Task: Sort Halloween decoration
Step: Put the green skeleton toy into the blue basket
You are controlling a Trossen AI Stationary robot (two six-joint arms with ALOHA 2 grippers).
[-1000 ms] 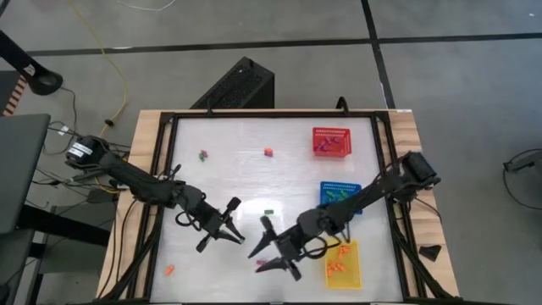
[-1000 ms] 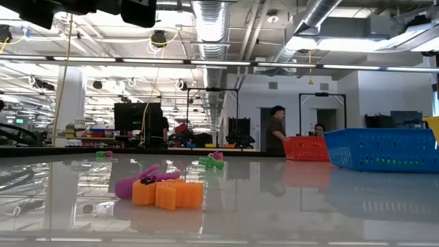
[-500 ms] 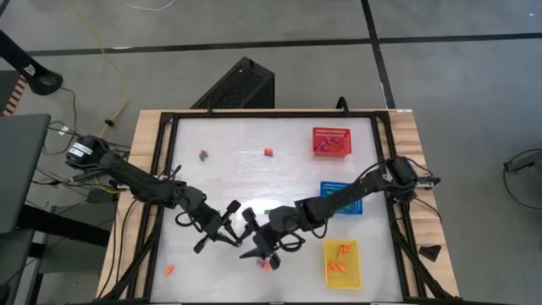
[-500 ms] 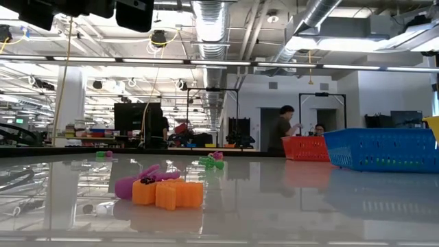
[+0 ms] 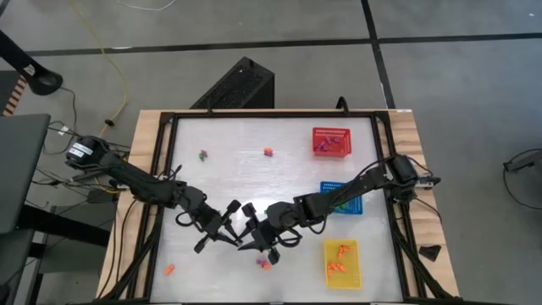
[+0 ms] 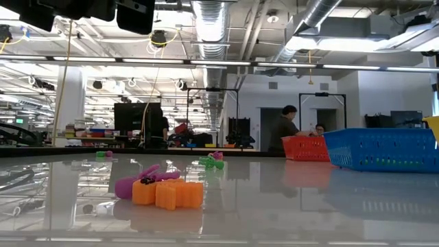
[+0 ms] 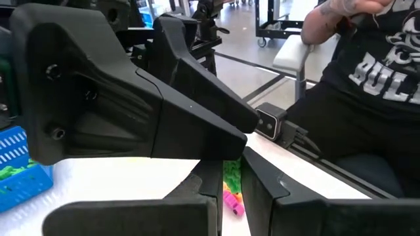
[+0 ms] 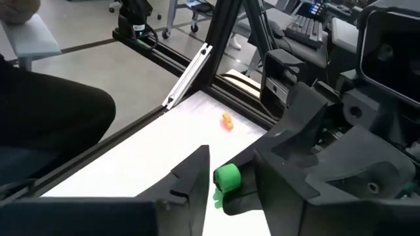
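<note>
Two grippers are meeting near the front middle of the table (image 5: 212,135), almost tip to tip. The right gripper (image 8: 226,180) is sitting around a small green trinket (image 8: 228,176); its fingers are narrowing on it, one each side, though I cannot tell whether they are pinching it yet. The trinket looks like smooth, rounded plastic, a stubby cylinder. The left gripper (image 5: 227,222), fingers pressed together and holding the trinket, is waiting just beside the right one, on the side away from the yellow basket (image 5: 342,263). An orange and pink cluster (image 5: 264,263) is lying just in front of the right gripper. The blue basket (image 5: 354,188) holding green pieces is standing behind the yellow one, so I'd judge the trinket belongs there.
</note>
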